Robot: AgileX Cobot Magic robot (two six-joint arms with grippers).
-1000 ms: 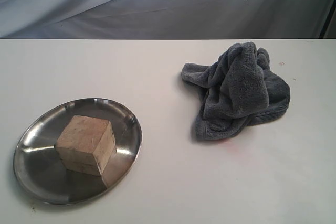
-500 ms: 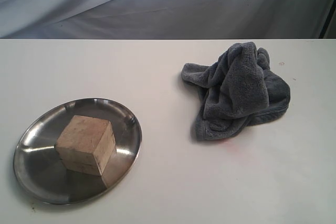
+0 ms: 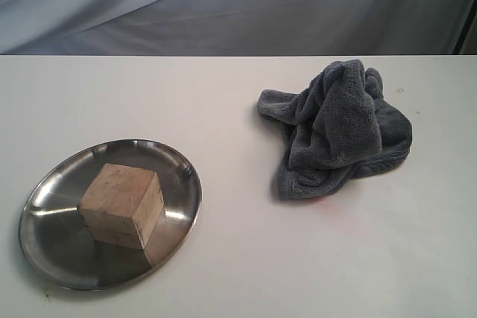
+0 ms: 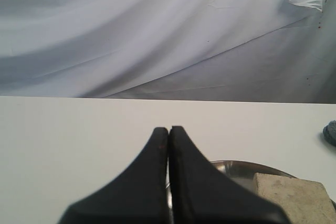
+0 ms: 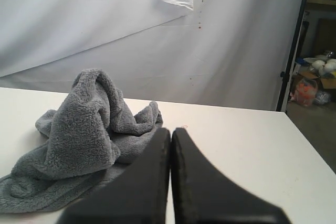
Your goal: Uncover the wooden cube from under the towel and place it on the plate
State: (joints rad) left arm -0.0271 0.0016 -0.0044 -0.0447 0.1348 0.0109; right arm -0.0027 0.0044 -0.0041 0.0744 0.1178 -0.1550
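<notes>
I find the light tan wooden cube (image 3: 123, 205) standing uncovered on the round shiny stainless-steel plate (image 3: 52, 255), in the lower left of the exterior view, with one edge turned toward the camera. The fluffy dark blue-grey terry towel (image 3: 339, 132) lies crumpled in a heap in the right half of that view, well apart from the plate. Both rest on the white table (image 3: 238, 102). My left pincer (image 4: 168, 129) is closed, its black jaws pressed together with nothing between them; the plate rim and cube show just beyond it. My right pincer (image 5: 170, 130) is likewise closed and empty, facing the towel. A pale grey draped cloth (image 3: 223, 5) backs the table.
</notes>
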